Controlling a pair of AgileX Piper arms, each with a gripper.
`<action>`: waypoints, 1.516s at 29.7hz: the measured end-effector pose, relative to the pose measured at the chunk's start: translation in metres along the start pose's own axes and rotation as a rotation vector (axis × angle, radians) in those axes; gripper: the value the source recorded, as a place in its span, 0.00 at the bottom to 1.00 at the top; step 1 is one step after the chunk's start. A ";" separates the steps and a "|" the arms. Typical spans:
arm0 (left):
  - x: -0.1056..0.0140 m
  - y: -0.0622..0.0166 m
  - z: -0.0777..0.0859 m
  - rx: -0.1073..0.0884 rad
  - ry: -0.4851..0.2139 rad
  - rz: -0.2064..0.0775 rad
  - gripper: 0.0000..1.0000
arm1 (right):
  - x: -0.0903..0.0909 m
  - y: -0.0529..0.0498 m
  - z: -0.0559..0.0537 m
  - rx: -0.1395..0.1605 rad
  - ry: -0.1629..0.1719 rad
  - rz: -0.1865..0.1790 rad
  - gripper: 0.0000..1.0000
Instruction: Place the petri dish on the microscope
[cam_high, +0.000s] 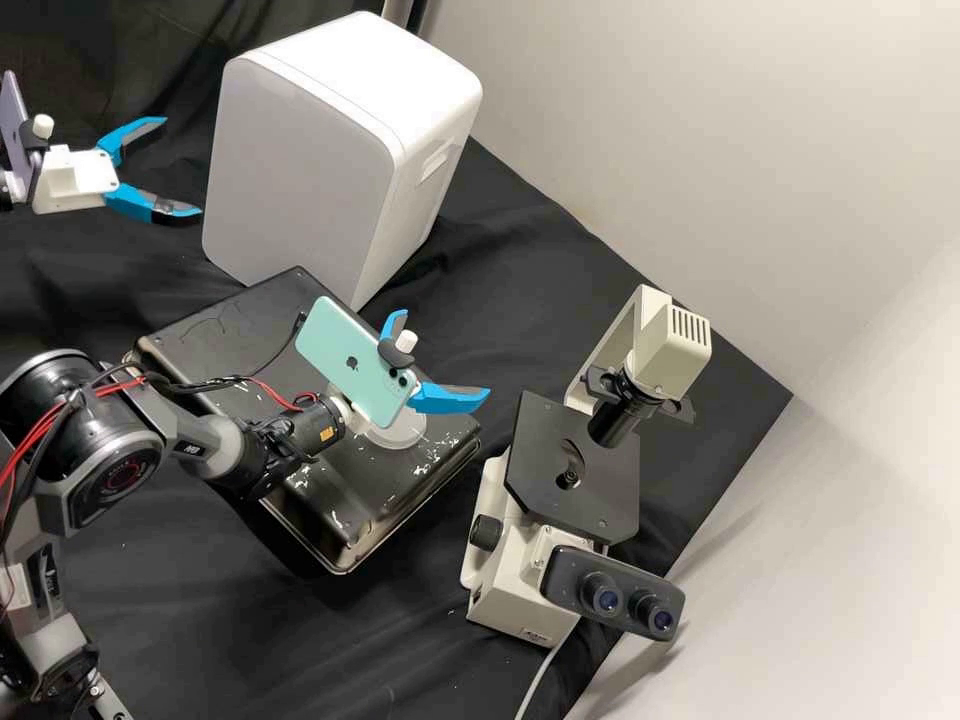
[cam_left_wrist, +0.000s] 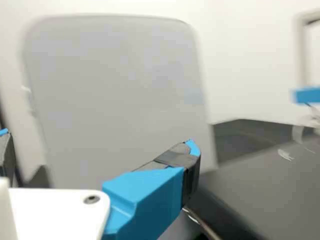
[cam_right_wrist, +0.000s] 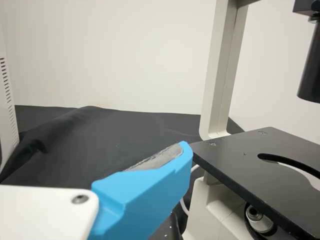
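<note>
The white microscope (cam_high: 560, 520) stands at the right of the bench, its black stage (cam_high: 580, 470) bare around a round opening under the lamp head (cam_high: 670, 345). My right gripper (cam_high: 443, 355) hovers just left of the stage, open with nothing between its fingers. In the right wrist view one blue finger (cam_right_wrist: 150, 185) points at the stage (cam_right_wrist: 265, 160) edge close ahead. My left gripper (cam_high: 178, 167) hangs open at the far left, facing the white box (cam_left_wrist: 110, 100), with one of its fingers (cam_left_wrist: 165, 190) in the foreground.
A tall white box (cam_high: 340, 150) stands at the back centre. A black tray (cam_high: 240, 330) with white flecks lies under the right arm. A black cloth covers the bench, and a white wall runs along the right side.
</note>
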 end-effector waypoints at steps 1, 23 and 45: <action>-0.003 -0.0036 0.005 0.008 -0.023 -0.016 1.00 | 0.000 0.000 0.000 0.000 0.000 0.000 1.00; -0.044 -0.0327 0.058 0.087 -0.315 -0.161 1.00 | 0.000 0.000 0.000 0.000 -0.001 -0.001 1.00; -0.048 -0.0344 0.058 0.019 -0.410 -0.202 1.00 | 0.000 0.000 0.000 0.008 -0.001 -0.001 1.00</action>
